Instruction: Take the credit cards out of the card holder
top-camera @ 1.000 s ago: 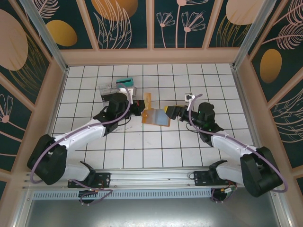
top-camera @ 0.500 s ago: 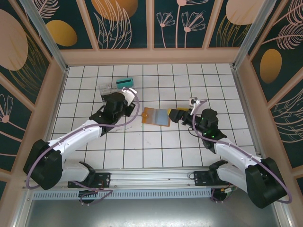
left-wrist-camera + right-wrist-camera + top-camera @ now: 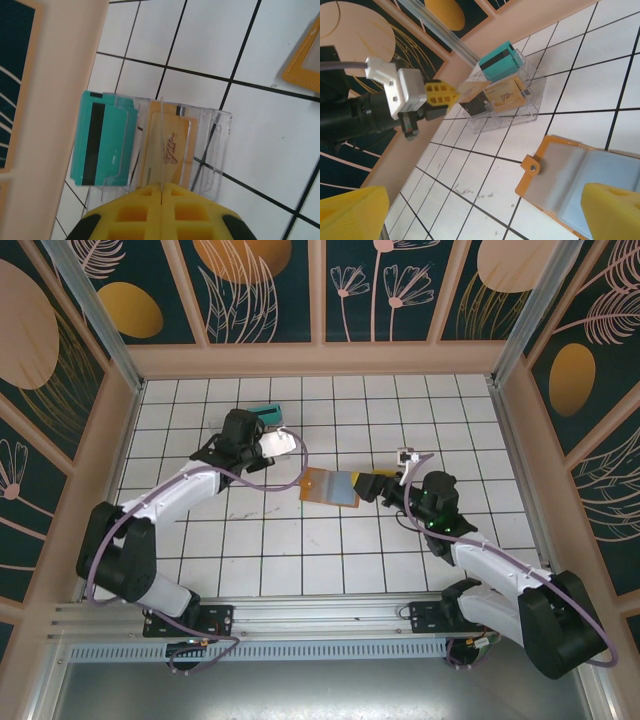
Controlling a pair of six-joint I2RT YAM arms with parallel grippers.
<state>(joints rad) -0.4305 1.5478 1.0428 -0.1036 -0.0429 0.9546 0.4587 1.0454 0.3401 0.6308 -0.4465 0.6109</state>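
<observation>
Left claw (image 3: 439, 94), pinched shut on a tan card (image 3: 471, 89) above the clear tray (image 3: 512, 120), could catch a divider and drop it outside, while the card holder (image 3: 570, 167) lies open on the desk (image 3: 300, 540) by the wide right claw (image 3: 368, 483).

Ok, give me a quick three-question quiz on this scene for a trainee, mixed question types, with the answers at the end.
1. True or false: the left gripper is shut on a card.
2. What colour is the striped card in the clear tray? A teal, B red, C white.
3. Fill in: the right gripper, by the card holder, has its jaws ____.
Key: 1 true; 2 A; 3 open.
</observation>
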